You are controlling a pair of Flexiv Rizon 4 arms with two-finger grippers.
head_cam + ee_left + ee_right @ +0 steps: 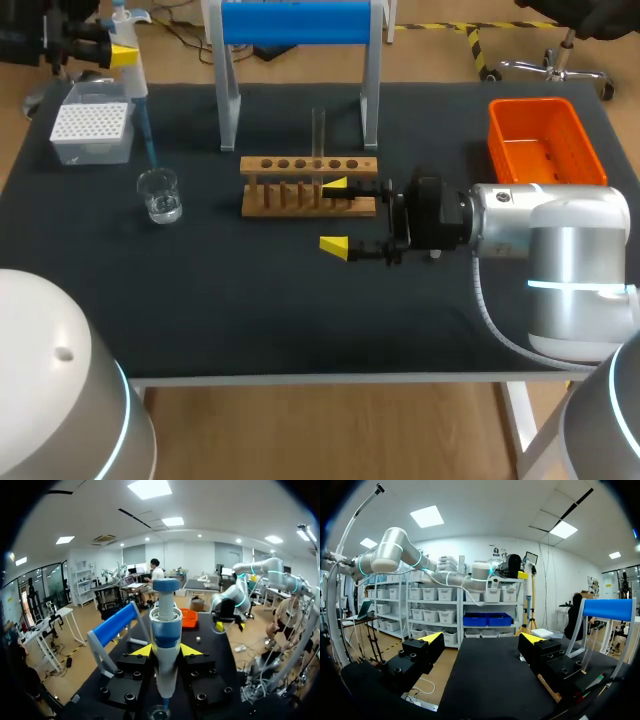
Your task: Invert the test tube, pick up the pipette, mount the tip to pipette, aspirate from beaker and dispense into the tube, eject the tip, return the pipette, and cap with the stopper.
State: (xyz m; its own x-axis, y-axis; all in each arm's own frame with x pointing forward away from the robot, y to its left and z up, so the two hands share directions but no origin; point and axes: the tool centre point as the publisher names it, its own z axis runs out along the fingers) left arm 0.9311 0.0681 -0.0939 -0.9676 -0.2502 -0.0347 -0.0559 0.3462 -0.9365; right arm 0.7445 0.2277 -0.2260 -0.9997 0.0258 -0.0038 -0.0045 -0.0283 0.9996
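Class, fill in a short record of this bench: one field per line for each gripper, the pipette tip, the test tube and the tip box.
Left gripper: shut on the pipette
Pipette tip: pointing down at the beaker
Right gripper: open, beside the wooden rack
Test tube: upright in the rack
Tip box: just beyond the beaker

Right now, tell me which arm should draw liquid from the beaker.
Left. The left gripper is shut on the pipette, whose tip hangs at the mouth of the beaker. The right gripper stands open and empty beside the wooden rack, well away from the beaker.
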